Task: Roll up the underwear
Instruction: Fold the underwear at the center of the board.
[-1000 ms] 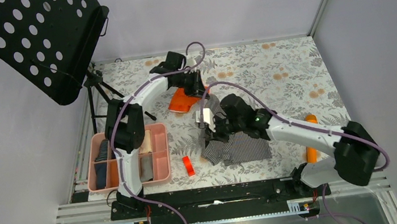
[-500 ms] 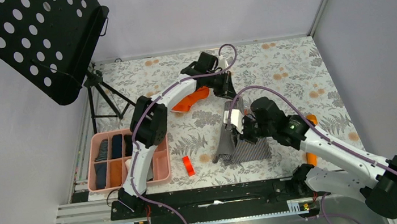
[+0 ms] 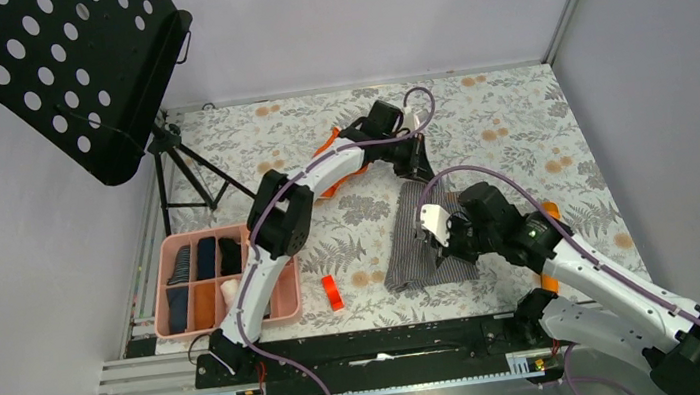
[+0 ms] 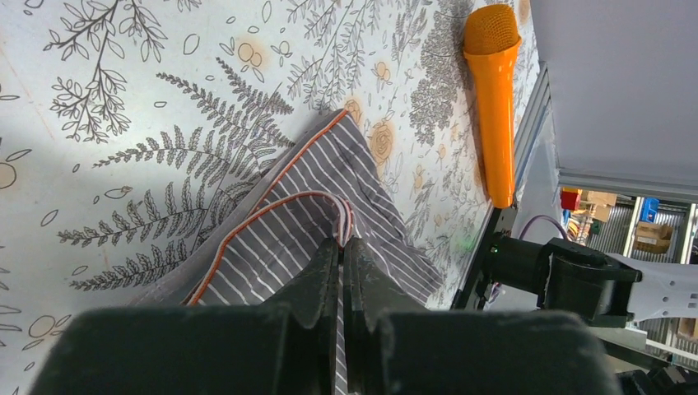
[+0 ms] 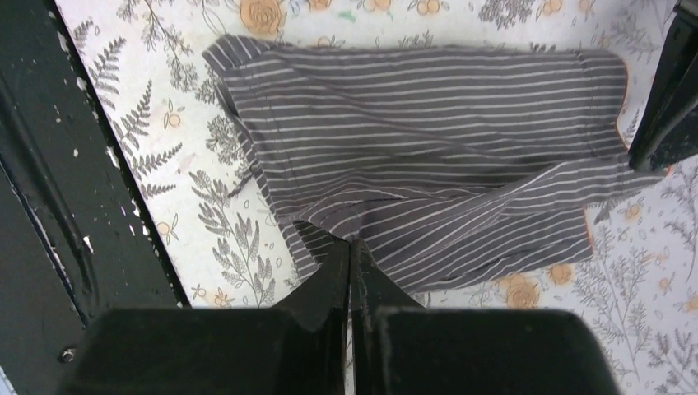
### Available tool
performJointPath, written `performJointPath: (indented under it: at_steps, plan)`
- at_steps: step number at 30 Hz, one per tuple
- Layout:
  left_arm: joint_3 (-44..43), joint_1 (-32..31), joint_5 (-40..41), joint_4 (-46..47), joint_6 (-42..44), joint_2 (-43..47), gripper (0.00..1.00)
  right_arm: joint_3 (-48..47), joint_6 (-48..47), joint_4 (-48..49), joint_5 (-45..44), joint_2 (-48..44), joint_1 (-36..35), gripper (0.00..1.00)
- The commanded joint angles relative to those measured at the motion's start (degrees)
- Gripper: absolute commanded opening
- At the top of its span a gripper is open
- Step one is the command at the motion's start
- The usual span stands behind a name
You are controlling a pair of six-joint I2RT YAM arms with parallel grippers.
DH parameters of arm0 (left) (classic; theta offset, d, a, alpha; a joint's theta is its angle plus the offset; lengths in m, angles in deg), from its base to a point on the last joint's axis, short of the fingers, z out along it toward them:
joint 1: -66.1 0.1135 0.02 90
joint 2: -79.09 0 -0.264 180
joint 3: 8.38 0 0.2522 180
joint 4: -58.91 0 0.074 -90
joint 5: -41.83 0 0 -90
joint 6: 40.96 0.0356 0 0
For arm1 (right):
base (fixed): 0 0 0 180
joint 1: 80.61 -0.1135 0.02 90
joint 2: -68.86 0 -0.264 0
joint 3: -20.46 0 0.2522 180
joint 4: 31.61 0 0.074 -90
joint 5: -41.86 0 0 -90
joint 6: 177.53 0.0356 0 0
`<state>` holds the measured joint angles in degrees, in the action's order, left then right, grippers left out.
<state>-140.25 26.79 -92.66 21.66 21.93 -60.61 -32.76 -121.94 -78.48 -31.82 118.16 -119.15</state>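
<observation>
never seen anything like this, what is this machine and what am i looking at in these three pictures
These are two robot arms bolted to the near edge of a flowered table. The wide picture comes from a camera overhead. The other two come from a camera on each wrist, so each shows that arm's own black fingers. The left gripper and right gripper are both shut, each pinching the grey striped underwear, left at its far end, right at its near edge. Also on the table are orange underwear, a pink tray, a red block and an orange cylinder. A black music stand is on the left.
</observation>
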Motion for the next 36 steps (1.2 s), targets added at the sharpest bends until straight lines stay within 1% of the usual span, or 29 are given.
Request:
performJointPath:
  at_steps: [1,9,11,12,13,14,15,16,17,18,21,23,25,26,28,30,32,34,36]
  plan:
    - [-3.1,-0.3,-0.5,3.1,-0.3,-1.4,0.00,1.1,-2.6,-3.7,-2.3,-2.3,1.0,0.00]
    - [-5.0,-0.8,1.3,3.3,0.2,-3.5,0.00,4.8,-5.2,-4.5,-6.2,-4.2,1.4,0.00]
    - [-5.9,-0.9,1.6,3.3,0.2,-4.1,0.00,5.2,-6.8,-5.7,-7.0,-4.2,1.6,0.05]
    - [-6.3,-1.0,1.4,3.4,0.0,-4.4,0.02,5.1,-7.5,-6.9,-7.5,-4.3,1.7,0.12]
    - [-6.6,-1.0,0.3,4.0,-0.5,-4.6,0.15,4.8,-7.8,-8.8,-8.2,-4.5,1.9,0.21]
    - [-7.0,-0.9,-2.1,5.3,-1.0,-4.7,0.31,4.3,-7.9,-10.6,-8.8,-4.7,2.2,0.36]
    - [-7.7,-1.0,-3.6,6.5,-1.3,-4.7,0.39,3.5,-8.1,-12.6,-9.2,-5.1,2.6,0.55]
    - [-8.3,-1.0,-4.7,7.2,-1.4,-4.4,0.46,2.4,-8.1,-14.7,-9.6,-5.7,2.9,0.69]
    - [-9.1,-0.9,-5.0,7.4,-0.9,-3.6,0.51,1.3,-7.4,-16.3,-10.5,-6.6,3.2,0.78]
    - [-9.7,-0.7,-5.1,7.3,0.1,-2.9,0.53,0.1,-6.2,-17.3,-11.3,-7.9,3.3,0.86]
    - [-9.6,1.0,-3.3,4.8,3.9,0.7,0.56,-2.6,-1.8,-17.6,-12.3,-11.3,3.7,0.97]
    - [-7.1,2.9,0.2,1.1,8.2,4.0,0.56,-3.6,3.2,-14.4,-14.2,-10.7,3.7,0.99]
    - [-1.8,4.9,5.0,-1.9,11.2,8.7,0.57,-4.6,7.6,-10.4,-15.6,-7.1,3.8,0.93]
    - [2.6,6.0,6.4,-2.7,12.3,11.0,0.56,-5.0,9.6,-7.2,-16.8,-5.3,4.0,0.91]
    - [9.7,7.9,6.4,-3.5,14.3,15.5,0.55,-5.8,11.6,-1.7,-16.7,-2.5,6.6,0.87]
    - [16.4,9.2,6.9,-4.0,16.2,19.7,0.53,-7.2,13.8,3.2,-13.4,0.9,11.4,0.84]
    - [22.3,9.5,7.5,-4.0,19.3,24.2,0.52,-9.6,16.8,6.5,-8.1,6.0,18.8,0.82]
    - [28.2,9.0,8.3,-2.2,22.2,28.6,0.52,-13.0,22.1,7.4,-2.4,13.1,27.5,0.77]
    - [33.2,7.5,9.5,-0.6,26.0,32.8,0.52,-16.7,26.7,6.3,2.2,20.3,33.6,0.70]
